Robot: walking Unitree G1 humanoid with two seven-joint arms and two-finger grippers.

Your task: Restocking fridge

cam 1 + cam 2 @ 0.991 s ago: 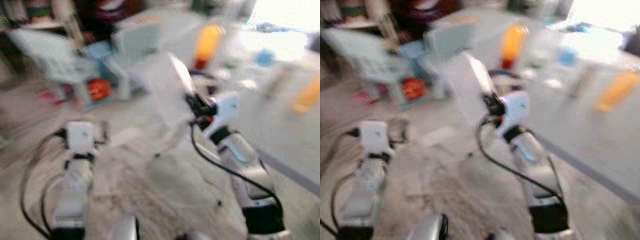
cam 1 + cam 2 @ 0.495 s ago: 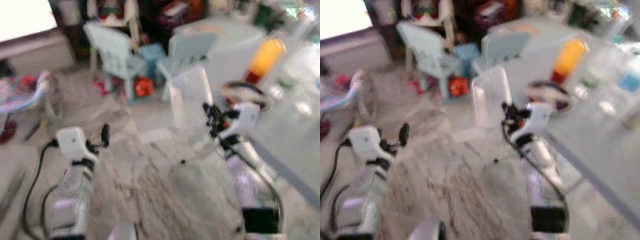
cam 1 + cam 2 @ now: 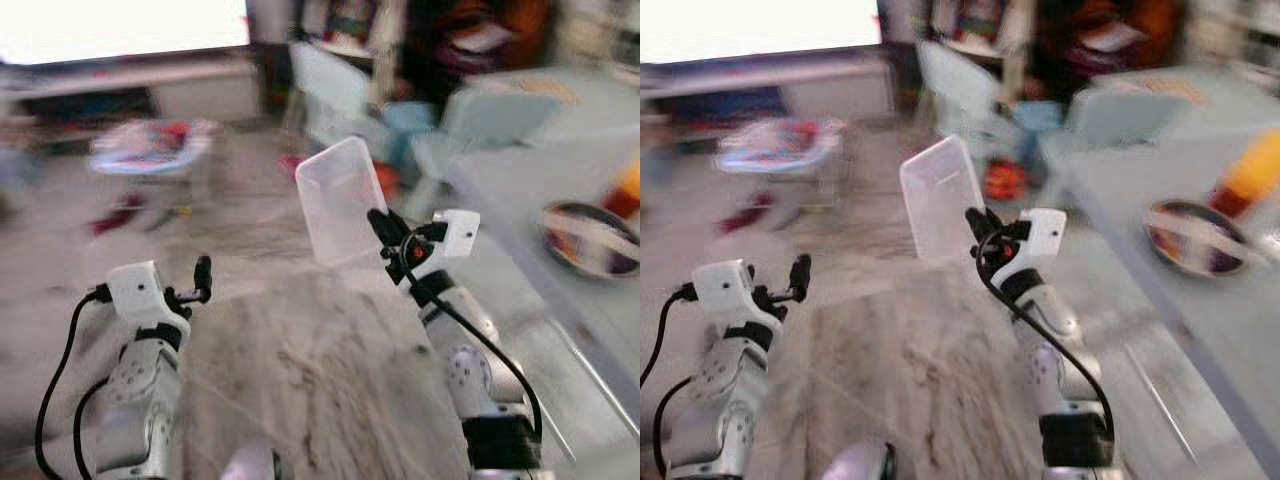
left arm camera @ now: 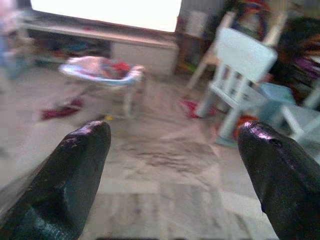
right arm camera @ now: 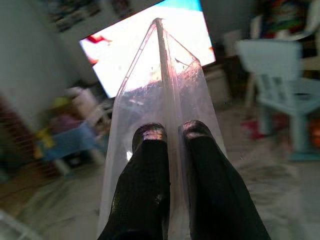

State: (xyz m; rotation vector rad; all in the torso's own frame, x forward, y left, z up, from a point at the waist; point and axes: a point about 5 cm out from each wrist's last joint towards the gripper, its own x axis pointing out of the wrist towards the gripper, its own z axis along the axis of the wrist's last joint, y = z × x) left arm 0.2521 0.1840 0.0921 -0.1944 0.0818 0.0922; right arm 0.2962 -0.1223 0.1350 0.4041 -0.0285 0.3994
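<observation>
Right gripper [image 3: 385, 232] pinches the clear plastic container [image 3: 340, 200] by its wall, long side tilted up and ahead; left gripper [image 4: 172, 175] spread wide, carrying nothing.

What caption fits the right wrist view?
Right gripper shut on the wall of a clear plastic container, held up in a living room.

Pale blue kid chairs [image 3: 335, 85] sit top center, a baby bouncer [image 3: 150, 148] (pretty blurry) upper left on the marble floor [image 3: 290, 370]. Far right, the desk [image 3: 1200, 330] carries a dark bowl [image 3: 1196, 236].
</observation>
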